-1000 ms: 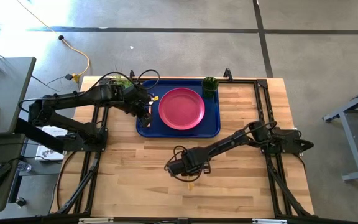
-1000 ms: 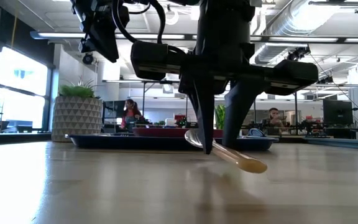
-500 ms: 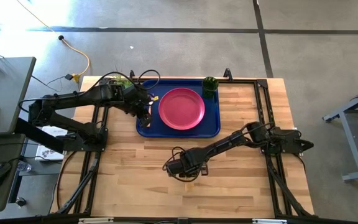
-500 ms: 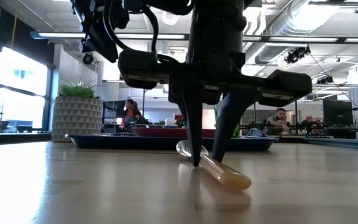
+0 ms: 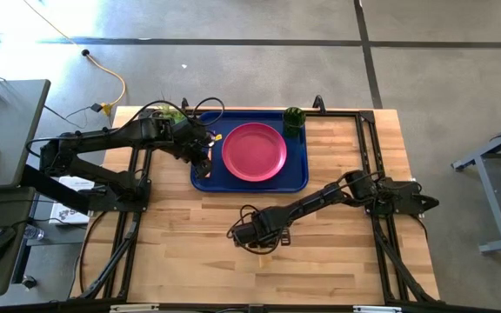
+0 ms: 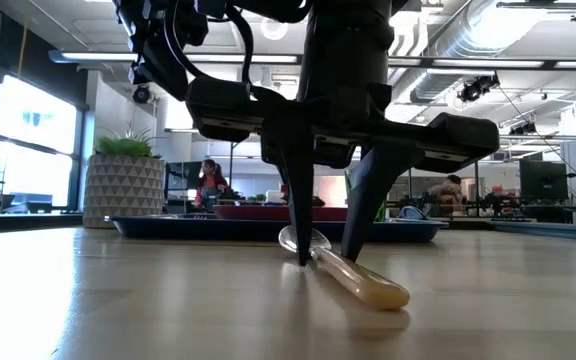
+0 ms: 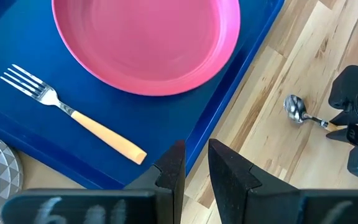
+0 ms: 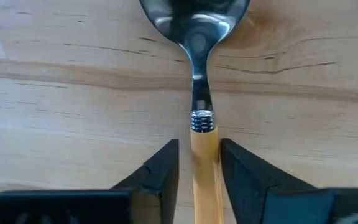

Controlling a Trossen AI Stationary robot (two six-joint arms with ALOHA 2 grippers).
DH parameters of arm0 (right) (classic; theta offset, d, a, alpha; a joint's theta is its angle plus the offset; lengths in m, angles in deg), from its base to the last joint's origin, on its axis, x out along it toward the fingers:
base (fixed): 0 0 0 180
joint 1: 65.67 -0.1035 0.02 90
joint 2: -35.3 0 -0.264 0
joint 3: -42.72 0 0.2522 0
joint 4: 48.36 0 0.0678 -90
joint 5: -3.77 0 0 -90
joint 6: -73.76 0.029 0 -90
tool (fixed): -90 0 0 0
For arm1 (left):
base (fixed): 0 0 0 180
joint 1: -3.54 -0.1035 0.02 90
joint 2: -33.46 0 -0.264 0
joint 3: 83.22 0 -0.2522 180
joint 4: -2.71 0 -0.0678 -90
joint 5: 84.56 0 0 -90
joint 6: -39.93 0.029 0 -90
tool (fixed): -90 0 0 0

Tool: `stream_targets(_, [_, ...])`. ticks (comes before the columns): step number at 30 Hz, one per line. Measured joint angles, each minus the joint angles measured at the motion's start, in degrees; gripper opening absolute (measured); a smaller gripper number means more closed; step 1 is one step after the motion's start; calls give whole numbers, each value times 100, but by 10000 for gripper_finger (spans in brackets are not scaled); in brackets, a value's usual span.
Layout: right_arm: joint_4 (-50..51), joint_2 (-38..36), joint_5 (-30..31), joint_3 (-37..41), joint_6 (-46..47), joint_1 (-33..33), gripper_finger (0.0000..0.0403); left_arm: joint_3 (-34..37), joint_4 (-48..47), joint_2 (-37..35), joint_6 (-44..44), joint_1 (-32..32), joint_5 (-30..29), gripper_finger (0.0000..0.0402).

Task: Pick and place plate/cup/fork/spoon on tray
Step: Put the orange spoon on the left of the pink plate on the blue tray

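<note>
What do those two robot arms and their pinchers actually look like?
Both are dark, slim, jointed arms with black cables looped alongside. Each ends in two flat, dark fingers tapering to points: the left gripper and the right gripper. No markings are legible.

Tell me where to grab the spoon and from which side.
Grip the spoon on its orange handle just behind the metal collar, coming straight down from above. It lies flat on the table, and the narrow handle fits between the fingers. The right end effector already straddles that spot; I judge it well placed.
</note>
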Motion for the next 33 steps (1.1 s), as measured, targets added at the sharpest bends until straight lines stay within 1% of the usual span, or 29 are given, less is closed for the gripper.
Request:
stream_targets(3, [0, -16, 26, 0, -10, 23, 125, 0, -2, -1, -2, 0, 1, 58])
stream_targets(6, [4, -40, 26, 7, -119, 63, 136, 0, -25, 0, -86, 1, -1, 58])
stream_targets(12, [213, -159, 1, 9, -508, 194, 138, 0, -291, 0, -253, 1, -1, 58])
stream_targets(18, [562, -449, 115, 9, -860, 307, 138, 0, -304, -1, -406, 0, -1, 58])
stream_targets(22, [878, -704, 390, 9, -1192, 362, 138, 0, -326, -1, -561, 2, 1, 58])
stream_targets(26, [1127, -1000, 631, 9, -1690, 466, 138, 0, -454, -1, -858, 2, 36, 58])
stream_targets(33, [1455, -1556, 1252, 7, -2644, 661, 138, 0, -698, -1, -1304, 2, 38, 58])
